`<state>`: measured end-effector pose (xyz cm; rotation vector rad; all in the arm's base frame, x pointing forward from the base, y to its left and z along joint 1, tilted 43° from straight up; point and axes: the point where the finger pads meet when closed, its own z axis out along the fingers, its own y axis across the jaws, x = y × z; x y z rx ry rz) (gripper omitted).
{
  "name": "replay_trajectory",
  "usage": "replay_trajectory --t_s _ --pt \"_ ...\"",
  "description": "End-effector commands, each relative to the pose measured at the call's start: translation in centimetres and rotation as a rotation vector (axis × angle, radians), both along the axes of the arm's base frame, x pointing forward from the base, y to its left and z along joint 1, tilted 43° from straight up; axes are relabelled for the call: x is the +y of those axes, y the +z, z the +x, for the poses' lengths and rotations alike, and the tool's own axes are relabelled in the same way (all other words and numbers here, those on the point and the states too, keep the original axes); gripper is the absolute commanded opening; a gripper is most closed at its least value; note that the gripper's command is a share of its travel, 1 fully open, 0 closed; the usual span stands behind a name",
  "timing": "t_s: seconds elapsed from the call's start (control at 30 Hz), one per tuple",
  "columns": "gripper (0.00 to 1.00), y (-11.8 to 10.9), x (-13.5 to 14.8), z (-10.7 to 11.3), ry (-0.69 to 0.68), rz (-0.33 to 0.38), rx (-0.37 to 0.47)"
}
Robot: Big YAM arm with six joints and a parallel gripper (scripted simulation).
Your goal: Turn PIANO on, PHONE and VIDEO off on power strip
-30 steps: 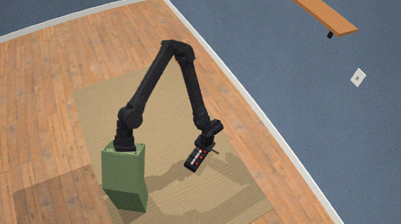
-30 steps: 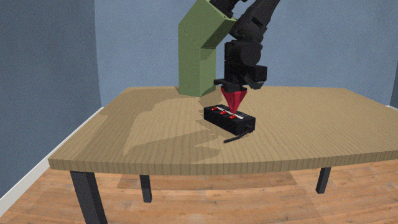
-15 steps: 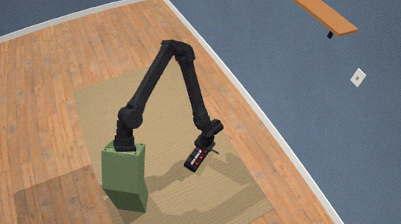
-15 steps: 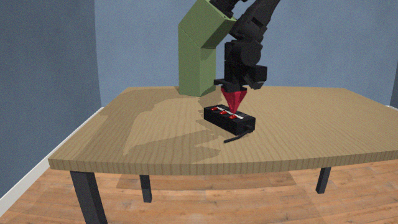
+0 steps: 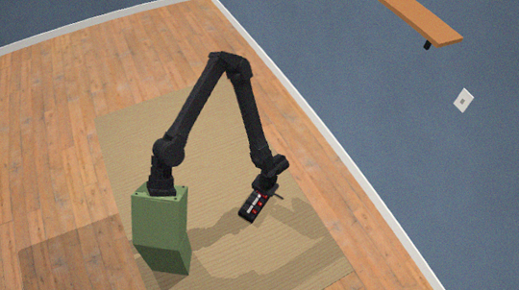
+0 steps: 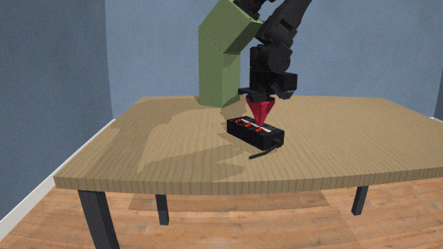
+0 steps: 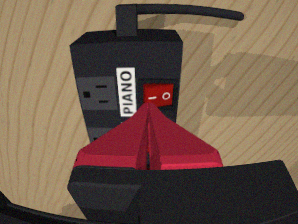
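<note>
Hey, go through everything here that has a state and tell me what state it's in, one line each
Gripper: shut, holding nothing, tip down at the PIANO switch.
PIANO switch: red rocker; on or off cannot be told.
Other two switches: red; labels and positions unreadable.
Power strip: lying flat on the table, right way up.
Cord: attached at the strip's end, lying on the table.
</note>
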<state>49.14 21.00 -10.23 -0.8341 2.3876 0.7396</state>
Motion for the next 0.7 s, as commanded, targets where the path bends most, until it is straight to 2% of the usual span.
replay_trajectory --t_s 0.0,0.4,0.43,0.53,0.67 --pt "0.0 0.1 -0.9 0.3 -0.014 0.0 -0.012" --pt "0.0 -0.2 0.7 0.4 0.0 0.005 -0.009" --pt "0.0 0.4 0.6 0.7 -0.001 0.005 -0.018" --pt "0.0 -0.6 0.8 0.3 -0.001 0.004 -0.005" --pt "0.0 -0.8 1.0 0.4 0.0 0.003 -0.006"
